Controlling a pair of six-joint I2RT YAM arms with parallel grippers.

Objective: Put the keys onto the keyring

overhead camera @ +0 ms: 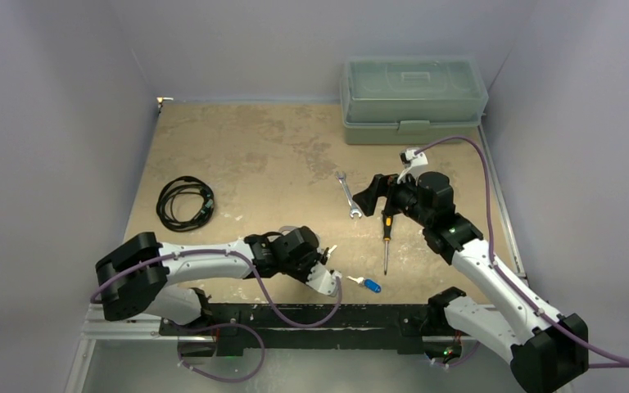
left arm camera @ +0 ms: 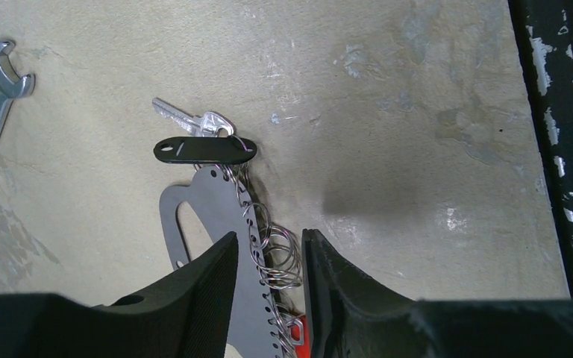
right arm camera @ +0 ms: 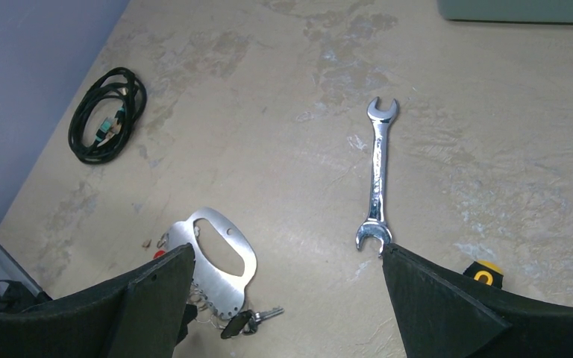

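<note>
The left hand (left arm camera: 268,233) stands part-way open, its two black fingers (left arm camera: 209,291) on either side of the straight edge of the flat grey metal D-shaped keyring (left arm camera: 216,198), where a row of small wire rings (left arm camera: 272,253) sits in the gap. Whether the fingers press on it or only bracket it cannot be told. The keyring sits at the near middle of the worn brown tabletop (overhead camera: 254,155). At the far end of its ring row lies a silver key with a black oblong plastic tag (left arm camera: 205,149), touching the end ring. A bit of red plastic (left arm camera: 299,337) shows low between the fingers. A small blue-headed key (overhead camera: 368,284) lies loose on the tabletop just right of this hand, apart from the keyring.

The right hand (right arm camera: 287,250) is spread fully wide and holds nothing, above a silver double-ended wrench (right arm camera: 377,175) and beside a black-and-yellow screwdriver (overhead camera: 386,241).
</note>
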